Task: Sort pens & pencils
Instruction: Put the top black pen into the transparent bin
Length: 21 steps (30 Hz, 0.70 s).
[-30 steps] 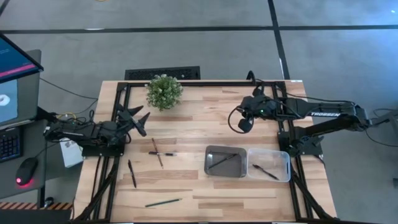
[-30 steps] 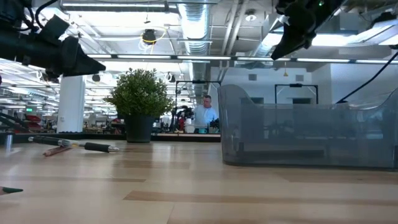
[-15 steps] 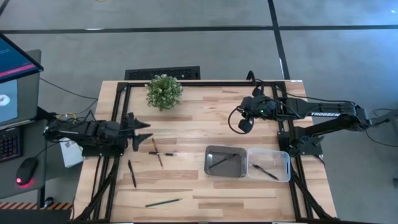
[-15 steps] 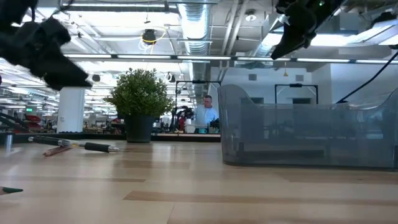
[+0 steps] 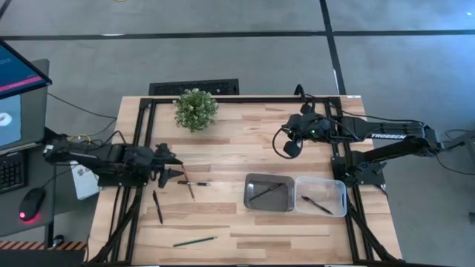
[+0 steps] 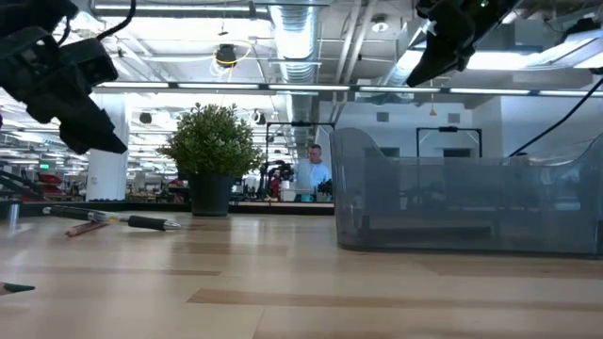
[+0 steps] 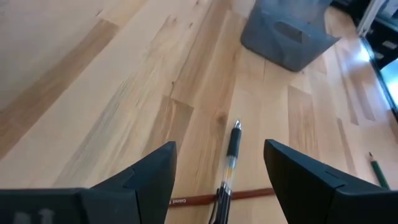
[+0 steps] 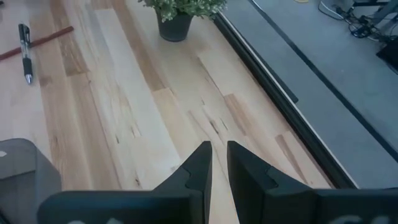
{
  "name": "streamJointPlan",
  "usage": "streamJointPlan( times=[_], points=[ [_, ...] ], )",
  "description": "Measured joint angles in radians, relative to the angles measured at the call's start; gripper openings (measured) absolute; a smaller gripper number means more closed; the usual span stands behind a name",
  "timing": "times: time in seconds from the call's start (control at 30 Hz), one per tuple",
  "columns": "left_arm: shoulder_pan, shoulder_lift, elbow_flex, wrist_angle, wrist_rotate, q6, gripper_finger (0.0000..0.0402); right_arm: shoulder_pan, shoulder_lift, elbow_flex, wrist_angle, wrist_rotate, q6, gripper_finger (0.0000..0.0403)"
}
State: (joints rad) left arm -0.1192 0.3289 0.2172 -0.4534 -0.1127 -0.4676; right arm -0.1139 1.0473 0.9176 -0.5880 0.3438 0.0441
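Left gripper point(image 7: 217, 168) jaws wide, 1 pen point(image 7: 230, 158) lying between them.

A grey floor point(image 5: 223, 52) surrounds the wooden table point(image 5: 230, 159); beyond it, a lit hall has ceiling ducts point(image 6: 292, 38) and a white pillar point(image 6: 108, 169).

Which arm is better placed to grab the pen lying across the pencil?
Left. The left gripper hangs open right beside the crossed pen and pencil; the right gripper waits slightly open, far across the table.
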Motion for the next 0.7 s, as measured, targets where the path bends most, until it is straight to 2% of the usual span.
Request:
streamJointPlan(
  times=[0.27,0.5,0.7],
  points=[
    [0.0,0.229,0.12,-0.018,0.007,0.088,0.0233,0.0,0.0,0.0,0.002,0.0,0.0,0.0072],
    [0.0,0.429,0.127,-0.02,0.089,0.091,0.0233,0.0,0.0,0.0,0.001,0.0,-0.025,0.0072],
    [0.0,0.552,0.127,-0.019,0.104,0.106,0.0233,0.0,0.0,0.0,0.001,0.0,-0.029,0.0072]
  ],
)
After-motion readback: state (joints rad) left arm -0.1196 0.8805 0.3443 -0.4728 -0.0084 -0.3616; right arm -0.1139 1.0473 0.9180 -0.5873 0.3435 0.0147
